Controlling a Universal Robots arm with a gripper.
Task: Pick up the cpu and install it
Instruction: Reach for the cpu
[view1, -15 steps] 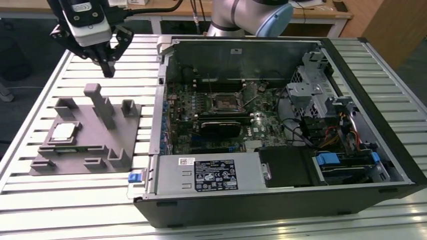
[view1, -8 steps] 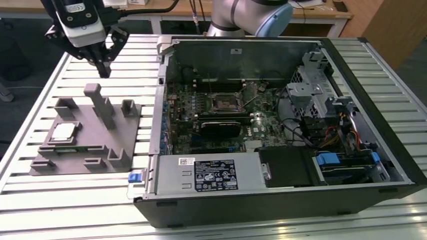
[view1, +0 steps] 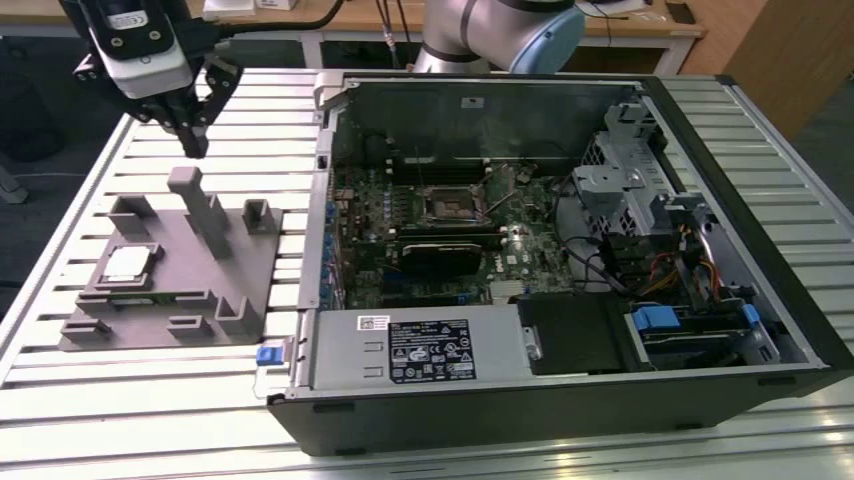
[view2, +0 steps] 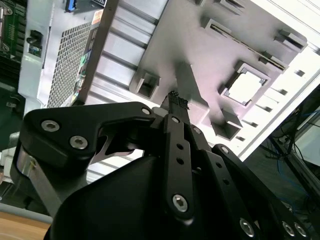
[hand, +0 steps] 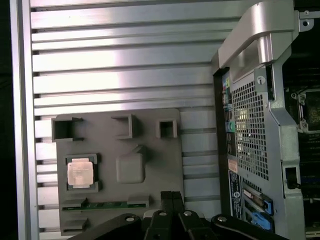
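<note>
above the holder's far edge: gripper (view1: 195, 148) hovers, fingers pressed together on nothing, well apart from the chip.
cpu (view1: 127, 262): lies flat, metal top up, in a square pocket of the grey holder (view1: 147, 300) at the exterior view's left, probably to keep it squared for pickup.
computer case (view1: 561, 405): open on its side at the exterior view's right, with its socket (view1: 447, 200) facing up.

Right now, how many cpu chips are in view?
1. The cpu sits in a square pocket of the grey holder block, at the exterior view's left of the open computer case. Others may lie hidden inside the case.
</note>
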